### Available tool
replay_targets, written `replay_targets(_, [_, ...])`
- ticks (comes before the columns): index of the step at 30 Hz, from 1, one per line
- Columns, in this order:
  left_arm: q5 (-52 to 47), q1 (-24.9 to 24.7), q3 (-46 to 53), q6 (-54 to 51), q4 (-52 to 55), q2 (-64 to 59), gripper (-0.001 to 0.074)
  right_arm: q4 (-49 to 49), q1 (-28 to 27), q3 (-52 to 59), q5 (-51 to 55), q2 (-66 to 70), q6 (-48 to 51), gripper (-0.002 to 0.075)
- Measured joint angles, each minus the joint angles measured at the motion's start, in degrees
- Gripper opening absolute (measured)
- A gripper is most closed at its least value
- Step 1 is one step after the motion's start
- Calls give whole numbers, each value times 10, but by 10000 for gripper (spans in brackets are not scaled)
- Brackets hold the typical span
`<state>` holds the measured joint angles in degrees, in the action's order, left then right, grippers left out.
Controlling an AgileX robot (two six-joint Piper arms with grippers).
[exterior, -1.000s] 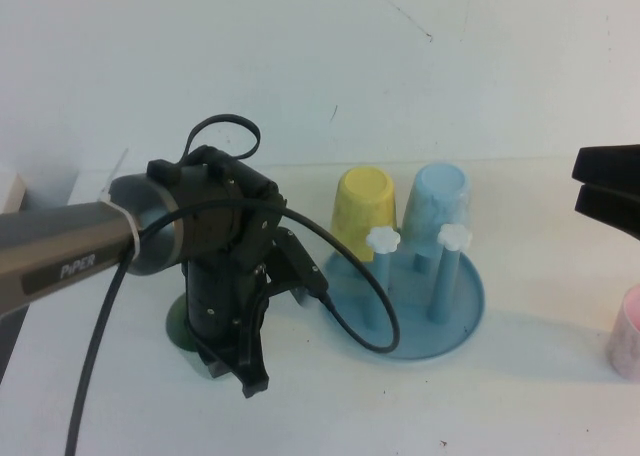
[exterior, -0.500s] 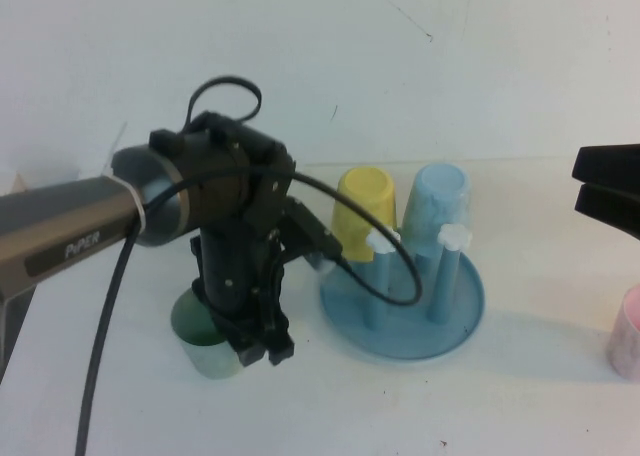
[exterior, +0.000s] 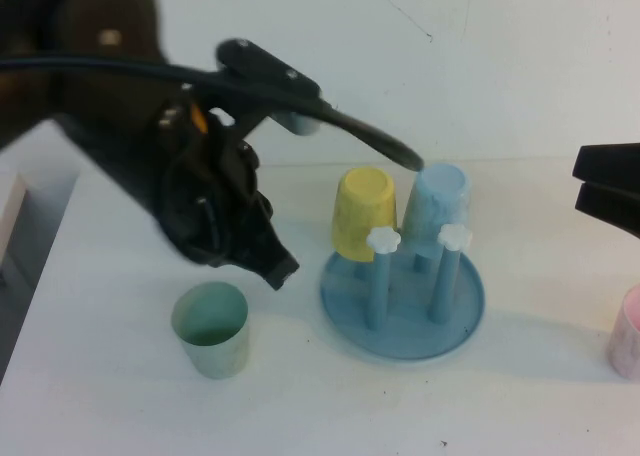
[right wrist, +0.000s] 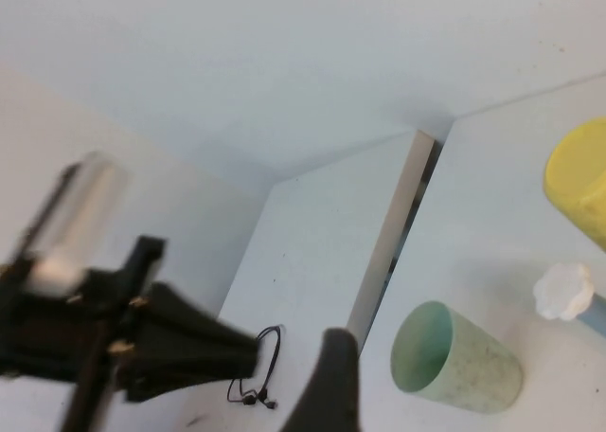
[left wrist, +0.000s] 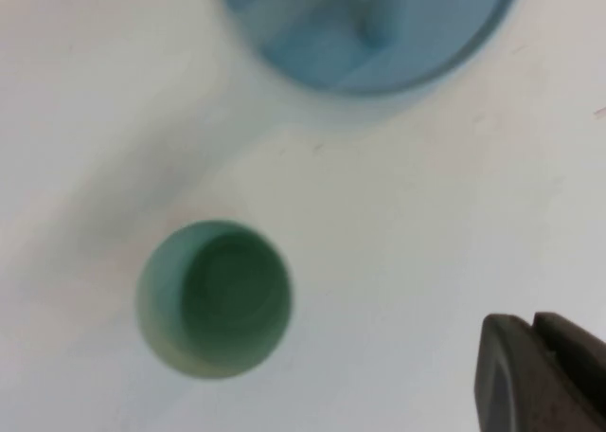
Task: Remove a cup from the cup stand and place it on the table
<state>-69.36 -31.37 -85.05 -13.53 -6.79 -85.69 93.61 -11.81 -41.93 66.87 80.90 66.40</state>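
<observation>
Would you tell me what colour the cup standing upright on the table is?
Pale mint green cup, faintly speckled; the right wrist view shows it best.

The cup (exterior: 210, 329) is standing upright on the counter (exterior: 120, 406), left of the cup stand (exterior: 403, 306), below the left end effector (exterior: 280, 273).

Bright even light; soft shadows on table (exterior: 120, 416); wrist views blurred (left arm smeared).

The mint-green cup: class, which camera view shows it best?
The high view: the cup stands upright on the table, apart from the cup stand and the shut left gripper. The left wrist view looks into its mouth; the right wrist view shows its side. The right gripper waits at the right.
</observation>
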Motion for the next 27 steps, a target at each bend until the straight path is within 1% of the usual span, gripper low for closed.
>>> replay_targets(2, [24, -1, 34, -5, -26, 56, 3, 0, 0, 0, 0, 0, 0, 645])
replay_targets(4, [65, -2, 86, -13, -50, 117, 2, 0, 0, 0, 0, -5, 0, 554])
replay_targets(9, [201, -4, 250, -15, -101, 267, 0, 0, 0, 0, 0, -28, 9, 196])
replay_targets(10, [231, -4, 289, -15, -114, 299, 0, 1, 0, 0, 0, -32, 11, 142])
replay_targets(12, [275, -4, 365, -20, -140, 363, 0, 10, 1, 0, 0, -41, 18, 59])
replay_targets(15, [323, -4, 461, -37, -180, 446, 0, 19, 11, 0, 0, -57, 44, 18])
replay_targets(20, [378, -4, 589, -46, -221, 555, 0, 20, 30, 0, 0, -102, 104, 3])
replay_targets(24, [438, -4, 652, -48, -232, 629, -1, 20, 32, 0, 4, -153, 142, 0])
replay_targets(27, [477, -4, 686, -46, -238, 658, -1, 17, 32, 0, 6, -200, 175, 0])
